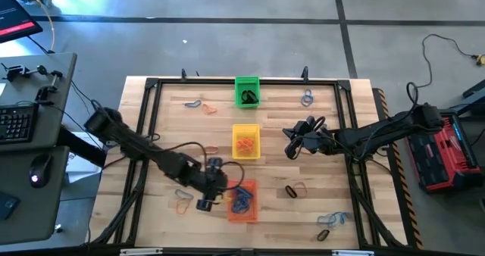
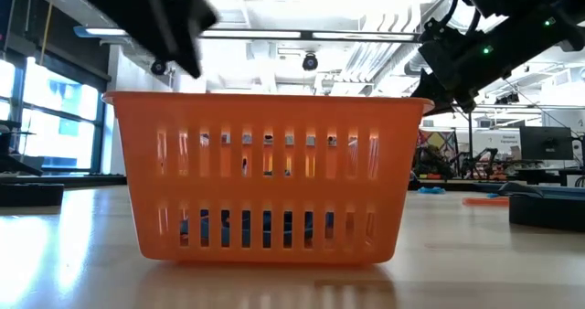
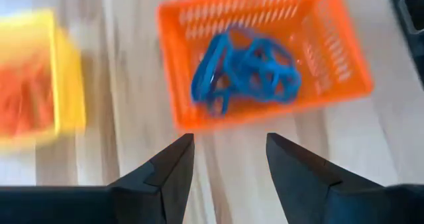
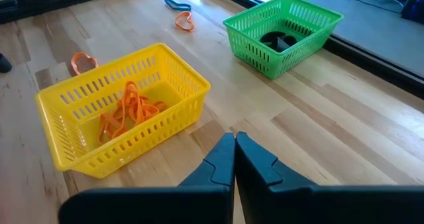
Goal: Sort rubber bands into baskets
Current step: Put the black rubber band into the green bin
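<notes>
The left gripper (image 3: 225,161) hangs half open, empty, just beside the orange basket (image 3: 331,52) holding blue rubber bands (image 3: 248,71).

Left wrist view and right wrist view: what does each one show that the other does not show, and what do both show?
Only the left wrist view shows the orange basket with blue rubber bands inside, beyond the open left tool. Only the right wrist view shows the green basket holding black bands, loose bands on the table, and the shut right tool. Both show the yellow basket with orange bands.
</notes>
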